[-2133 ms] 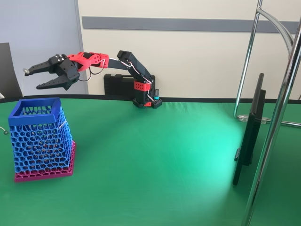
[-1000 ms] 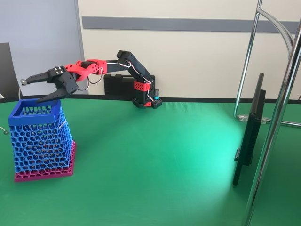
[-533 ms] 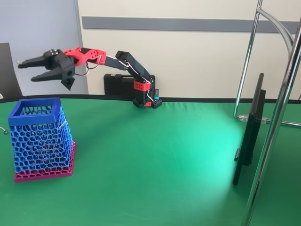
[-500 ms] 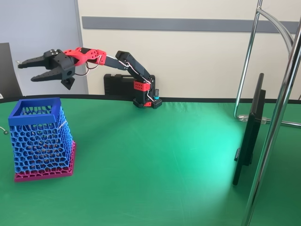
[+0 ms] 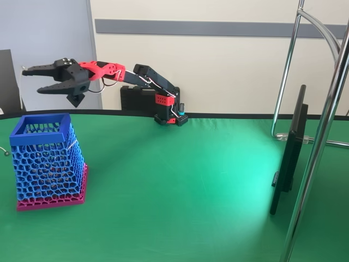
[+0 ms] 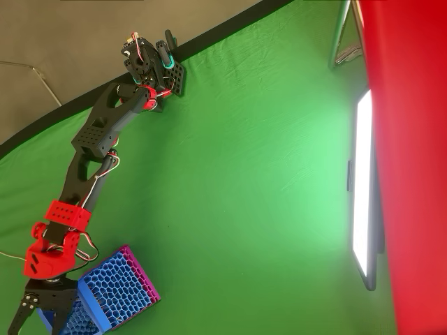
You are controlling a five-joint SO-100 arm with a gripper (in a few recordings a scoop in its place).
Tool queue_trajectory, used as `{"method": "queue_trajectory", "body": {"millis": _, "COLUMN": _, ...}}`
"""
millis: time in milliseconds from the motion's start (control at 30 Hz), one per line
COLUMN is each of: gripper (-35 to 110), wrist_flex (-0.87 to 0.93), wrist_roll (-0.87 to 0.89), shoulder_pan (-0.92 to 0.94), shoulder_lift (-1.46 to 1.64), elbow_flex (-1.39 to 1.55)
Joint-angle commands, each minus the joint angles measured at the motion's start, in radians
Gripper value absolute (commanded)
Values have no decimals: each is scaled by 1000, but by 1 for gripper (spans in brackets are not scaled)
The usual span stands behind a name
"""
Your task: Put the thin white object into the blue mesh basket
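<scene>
**Claw open above the basket, white stick at the basket's side**

In the fixed view the claw (image 5: 31,80) hangs in the air above the basket (image 5: 46,164), well clear of the rim. Its two black fingers are spread apart and point left, and nothing shows between them. A tiny pale speck sits at the upper fingertip; it is too small to say what it is.

In the overhead view the claw (image 6: 33,322) lies over the basket's (image 6: 119,289) far left corner, at the bottom edge of the picture. One finger is above the rim and the other is outside it.

The basket stands upright on the green worktop (image 5: 180,180), with its blue rim on top and its magenta base below.

The stick (image 5: 71,144) shows in the fixed view as a thin white sliver slanting across the upper right edge of the basket, against the mesh. Whether it is inside, poking through or only leaning there cannot be told.

A small grey stub (image 5: 4,152) with a round tip lies just left of the basket, at the picture's edge.

The arm's base is well apart from the basket, to its right and behind it. A black case (image 5: 136,98) sits beside the base. A dark screen (image 5: 292,153) stands on edge far to the basket's right.
</scene>
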Motion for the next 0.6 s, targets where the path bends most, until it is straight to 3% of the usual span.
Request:
{"method": "queue_trajectory", "body": {"millis": 0, "gripper": 32, "wrist_flex": -26, "wrist_roll": -9, "shoulder_pan": -18, "shoulder_lift": 32, "elbow_flex": -14}}
{"method": "queue_trajectory", "body": {"millis": 567, "gripper": 32, "wrist_flex": 41, "wrist_roll": 54, "shoulder_pan": -52, "shoulder_lift": 71, "elbow_flex": -11}}
